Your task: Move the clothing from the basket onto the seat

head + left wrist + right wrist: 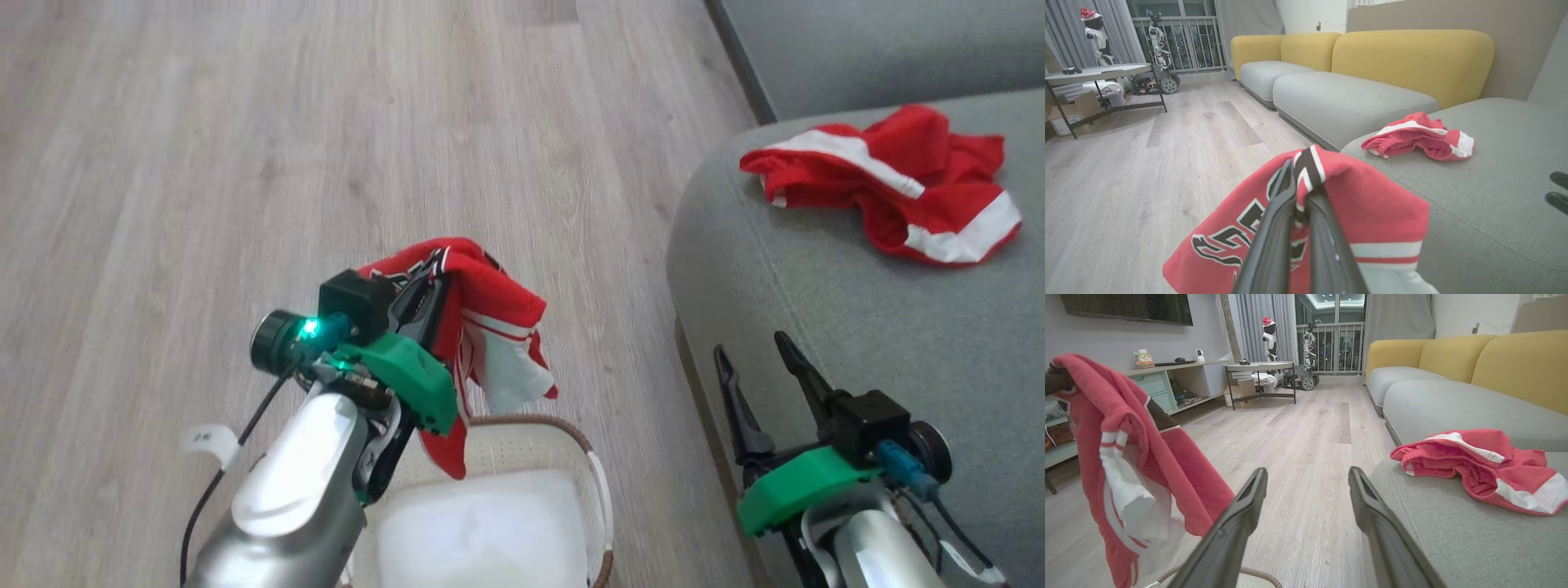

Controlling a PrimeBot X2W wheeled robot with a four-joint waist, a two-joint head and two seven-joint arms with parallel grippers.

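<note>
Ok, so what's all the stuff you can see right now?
jersey: one, red with white trim and black letters, hanging from the left gripper over the basket
garment: one, red and white, crumpled on the seat
basket: one, white with a brown rim, on the floor beside the seat
sheet: one, white, flat inside the basket
seat: one, grey, on the right
backrests: several, yellow, behind the farther cushions
table: one, pale top with dark legs, far across the room
floor: one, pale wood, under everything
left gripper: one, dark fingers, shut on the jersey
right gripper: one, dark fingers, open and holding nothing, by the seat's edge
</note>
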